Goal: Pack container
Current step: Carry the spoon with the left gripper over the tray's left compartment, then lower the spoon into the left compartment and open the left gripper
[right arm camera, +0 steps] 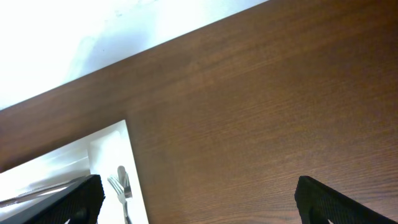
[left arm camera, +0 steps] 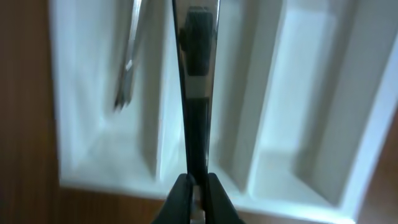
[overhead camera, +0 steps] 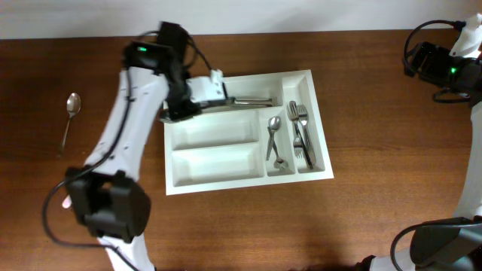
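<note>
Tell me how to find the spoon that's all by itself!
Start at the big white tray in the middle of the brown table. Look far to its left in the overhead view, past the robot's white left arm, to a silver spoon lying on the bare wood. It is the only spoon lying outside the tray, with nothing next to it.

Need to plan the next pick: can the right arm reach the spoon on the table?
Probably not. The spoon lies far left of the tray, while the right gripper hangs open at the far right, with tray and left arm between. The left gripper is nearer but shut on a knife.
</note>
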Motion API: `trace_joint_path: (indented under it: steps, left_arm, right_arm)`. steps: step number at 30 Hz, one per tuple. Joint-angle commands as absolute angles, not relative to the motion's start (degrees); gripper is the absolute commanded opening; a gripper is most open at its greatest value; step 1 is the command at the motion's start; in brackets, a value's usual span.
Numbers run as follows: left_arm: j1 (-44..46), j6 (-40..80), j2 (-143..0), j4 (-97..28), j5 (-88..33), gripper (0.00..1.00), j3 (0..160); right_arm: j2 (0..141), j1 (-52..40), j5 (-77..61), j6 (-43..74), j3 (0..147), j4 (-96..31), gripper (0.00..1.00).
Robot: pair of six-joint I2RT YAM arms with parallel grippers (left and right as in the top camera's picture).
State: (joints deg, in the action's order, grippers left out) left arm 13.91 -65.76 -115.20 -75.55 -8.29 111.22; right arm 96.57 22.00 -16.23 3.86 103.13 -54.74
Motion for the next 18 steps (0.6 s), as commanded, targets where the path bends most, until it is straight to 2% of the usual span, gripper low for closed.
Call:
trace_joint_path:
  steps: [1, 8, 10, 13, 15, 16, 18]
  left_arm:
    - [14.8, -71.9, -119.7, -73.6, -8.8, 0.02, 109.4]
    - [14.9, -71.9, -127.2, -71.1, -7.5, 0.03, 109.4]
    - [14.8, -71.8, -128.4, -69.4, -7.5, 0.10, 109.4]
    - [14.8, -70.9, -128.8, -67.4, -7.7, 0.10, 109.4]
    - [14.9, -69.7, -128.8, -67.4, -7.7, 0.18, 109.7]
    - [14.9, -69.0, -128.8, -67.5, -7.7, 0.27, 109.9]
    - [14.9, -65.9, -128.8, -68.6, -7.7, 0.38, 110.7]
  right_arm:
    - [96.0, 22.2, -16.9, 3.9, 103.7, -54.6, 0.99]
    - [96.0, 22.2, -16.9, 3.9, 103.7, -54.6, 0.99]
    - [96.0, 22.2, -16.9, 3.9, 103.7, -54.6, 0.99]
    - [96.0, 22.2, -17.0, 3.9, 103.7, -54.6, 0.99]
    - [96.0, 22.2, -17.0, 3.9, 103.7, -54.6, 0.99]
    - [96.0, 22.2, -17.0, 3.9, 103.7, -54.6, 0.99]
    - [96.0, 22.2, -17.0, 3.9, 103.7, -54.6, 0.99]
